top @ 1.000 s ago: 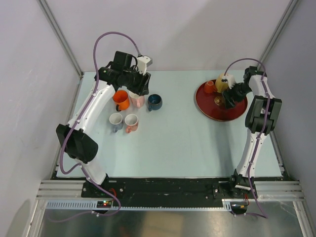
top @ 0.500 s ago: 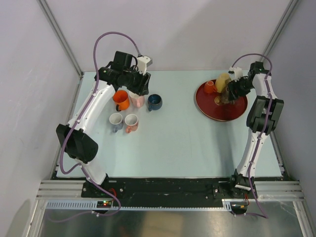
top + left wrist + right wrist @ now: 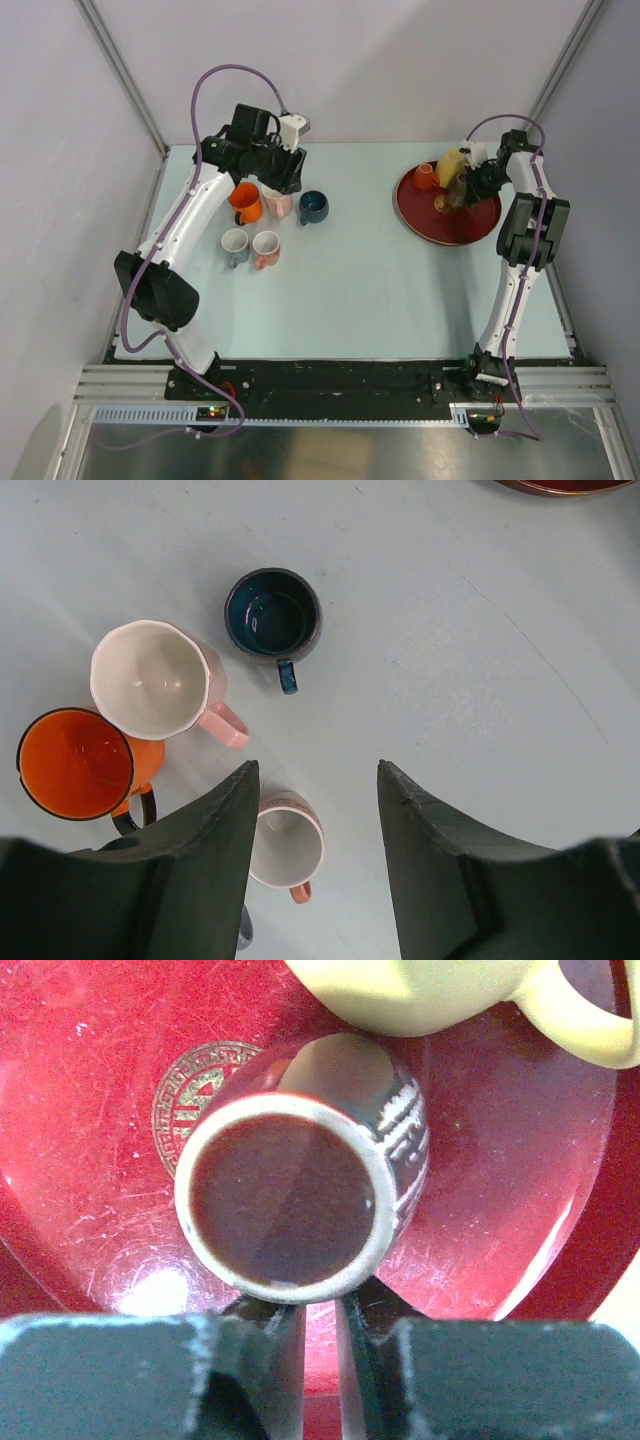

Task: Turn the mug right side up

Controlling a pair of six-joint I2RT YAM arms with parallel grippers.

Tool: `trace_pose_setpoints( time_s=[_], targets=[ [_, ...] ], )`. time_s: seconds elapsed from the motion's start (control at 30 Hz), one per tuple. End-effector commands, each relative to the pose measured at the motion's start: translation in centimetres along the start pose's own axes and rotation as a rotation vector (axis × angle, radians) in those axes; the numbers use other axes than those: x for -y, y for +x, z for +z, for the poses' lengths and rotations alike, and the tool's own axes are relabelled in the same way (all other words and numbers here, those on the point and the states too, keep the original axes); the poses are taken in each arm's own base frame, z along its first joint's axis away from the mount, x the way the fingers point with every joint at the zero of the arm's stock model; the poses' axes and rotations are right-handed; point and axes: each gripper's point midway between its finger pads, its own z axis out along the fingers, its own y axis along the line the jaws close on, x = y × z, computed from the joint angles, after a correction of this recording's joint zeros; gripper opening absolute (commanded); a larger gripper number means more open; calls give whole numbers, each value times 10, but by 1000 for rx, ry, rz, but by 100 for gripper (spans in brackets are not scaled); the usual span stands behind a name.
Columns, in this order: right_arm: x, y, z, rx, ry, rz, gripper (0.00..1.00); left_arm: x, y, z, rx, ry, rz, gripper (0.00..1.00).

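On the red tray (image 3: 478,222) (image 3: 90,1070) a dark brown mug (image 3: 458,190) (image 3: 283,1200) leans over, its cream-ringed round end facing the right wrist camera and its patterned side sloping away. My right gripper (image 3: 472,183) (image 3: 320,1305) is shut at that mug's near edge. Its fingertips are hidden beneath the rim, with only a thin strip of tray showing between the fingers. The mug's handle is hidden. My left gripper (image 3: 285,172) (image 3: 318,770) hangs open and holds nothing, above a cluster of upright mugs at the far left.
A pale yellow mug (image 3: 450,162) (image 3: 420,990) and a small orange cup (image 3: 424,177) share the tray, close to the brown mug. Below the left gripper stand an orange mug (image 3: 78,765), a pink one (image 3: 155,680), a dark blue one (image 3: 273,615) and a small white one (image 3: 287,845).
My right gripper's jaws have closed at the brown mug, and its wrist has shifted slightly toward the tray's far side. The left arm has stayed still.
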Motion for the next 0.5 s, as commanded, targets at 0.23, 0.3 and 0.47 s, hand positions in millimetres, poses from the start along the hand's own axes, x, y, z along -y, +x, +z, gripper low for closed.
trace_pose_setpoints(
  time_s=[0.23,0.3,0.47],
  targets=[
    [-29,7,-24,1,-24,39,0,4,-19,-12,60,-5,59,56],
    [-35,9,-28,2,-33,51,0,4,-21,-10,62,-2,60,56],
    [-49,4,-39,22,-45,59,0,4,-23,-6,59,0,62,56]
  ],
)
